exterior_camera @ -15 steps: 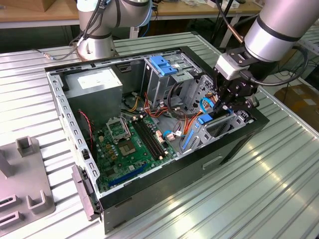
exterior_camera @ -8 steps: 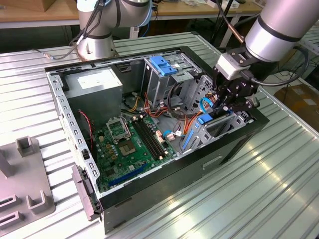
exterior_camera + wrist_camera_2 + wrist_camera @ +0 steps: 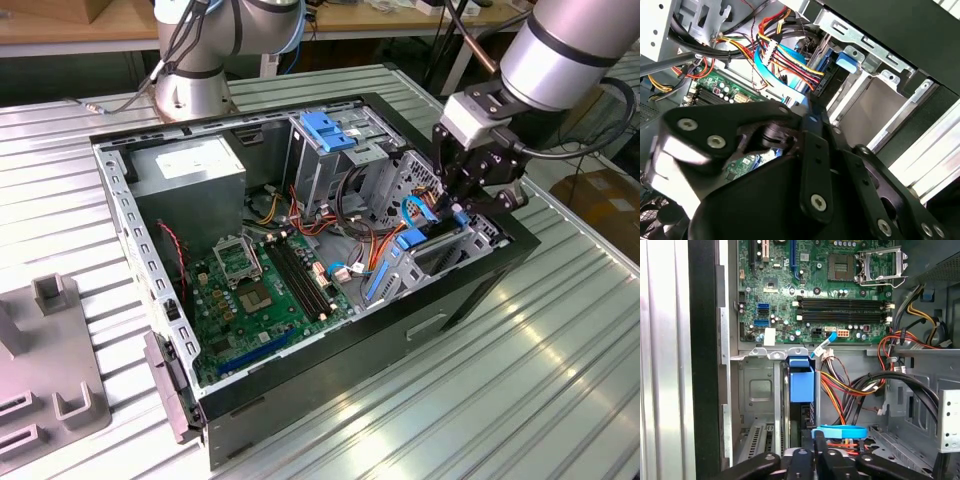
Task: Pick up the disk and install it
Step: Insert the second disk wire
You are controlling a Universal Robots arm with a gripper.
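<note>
The disk (image 3: 410,240) stands on edge in the bay at the front corner of the open computer case (image 3: 480,285), on the exterior view's right. Its blue caddy end (image 3: 801,382) and dark edge show between the metal bay walls in the first wrist view, and the blue tab (image 3: 846,61) shows in the second wrist view. My gripper (image 3: 462,212) hovers directly over that bay. Its black fingers (image 3: 819,445) sit close together, still closing, beside the disk's upper edge and a light blue ribbon cable (image 3: 840,431). I see nothing held between them.
Red, yellow and black cable bundles (image 3: 850,387) crowd the space beside the bay. A grey drive cage topped by a blue bracket (image 3: 325,130) stands at the back, with the power supply (image 3: 190,170) and motherboard (image 3: 265,290) nearby. A grey fixture (image 3: 50,350) lies at the exterior view's left.
</note>
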